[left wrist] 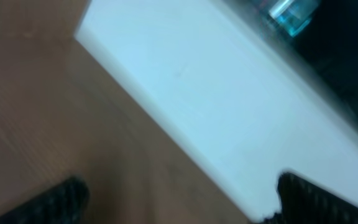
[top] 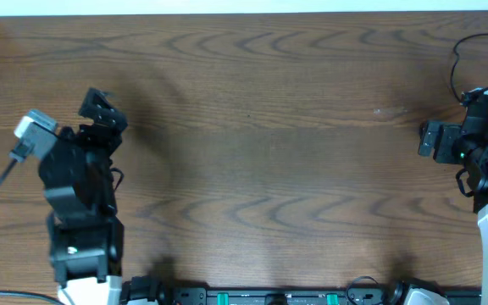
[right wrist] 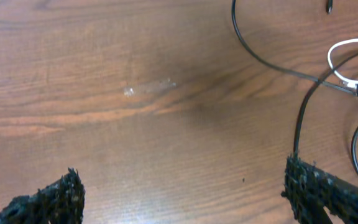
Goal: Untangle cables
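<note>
The cables lie at the table's far right. A thin black cable (top: 454,66) loops near the right arm in the overhead view. The right wrist view shows thin black cables (right wrist: 260,59) crossing a white cable (right wrist: 344,48) at its right edge, with a small dark plug tip (right wrist: 330,7) at the top. My right gripper (right wrist: 185,199) is open and empty over bare wood, left of the cables; it also shows in the overhead view (top: 428,140). My left gripper (top: 102,108) is open and empty at the far left, far from the cables. Its own view (left wrist: 179,205) is blurred.
The wooden table (top: 261,152) fills the view. A small shiny smudge (right wrist: 149,88) marks the wood left of the cables. The left wrist view shows a white surface (left wrist: 216,93) beyond the wood. The arm bases stand along the front edge.
</note>
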{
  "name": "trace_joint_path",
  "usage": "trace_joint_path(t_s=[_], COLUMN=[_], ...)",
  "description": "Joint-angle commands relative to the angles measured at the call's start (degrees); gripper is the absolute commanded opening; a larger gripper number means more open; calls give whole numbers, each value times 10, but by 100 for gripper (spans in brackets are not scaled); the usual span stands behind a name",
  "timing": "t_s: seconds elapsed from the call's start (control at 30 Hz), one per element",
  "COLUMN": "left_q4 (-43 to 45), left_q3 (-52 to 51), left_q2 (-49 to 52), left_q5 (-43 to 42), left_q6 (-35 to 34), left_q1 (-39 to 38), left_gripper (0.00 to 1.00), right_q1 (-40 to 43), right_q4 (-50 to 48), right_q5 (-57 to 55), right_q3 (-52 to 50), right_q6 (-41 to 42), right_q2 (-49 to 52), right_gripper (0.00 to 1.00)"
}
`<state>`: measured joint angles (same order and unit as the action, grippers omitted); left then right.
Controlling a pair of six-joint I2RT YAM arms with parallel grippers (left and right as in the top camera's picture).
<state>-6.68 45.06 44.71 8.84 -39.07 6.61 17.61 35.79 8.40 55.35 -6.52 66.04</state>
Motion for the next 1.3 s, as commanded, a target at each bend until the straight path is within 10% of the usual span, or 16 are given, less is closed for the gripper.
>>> trace_joint_path(t_s=[0.0, 0.3, 0.7, 1.27], left_q4=[120, 292, 296, 24], left_q3=[-104, -293, -447, -448], left_q2=[-59, -199, -342, -446], left_q5=[-44, -84, -82, -70], left_q6=[5, 121, 164, 245], left_q1=[-2, -2, -2, -3], left_gripper=[98, 98, 98, 98], right_q1=[-4, -4, -4, -4], right_q4=[0, 0, 0, 0], right_q5=[-1, -1, -1, -1], right_q3=[-1, -1, -1, -1], right_q6=[-2, -2, -2, -2], right_q2=[0, 0, 0, 0], right_gripper=[99, 99, 99, 99])
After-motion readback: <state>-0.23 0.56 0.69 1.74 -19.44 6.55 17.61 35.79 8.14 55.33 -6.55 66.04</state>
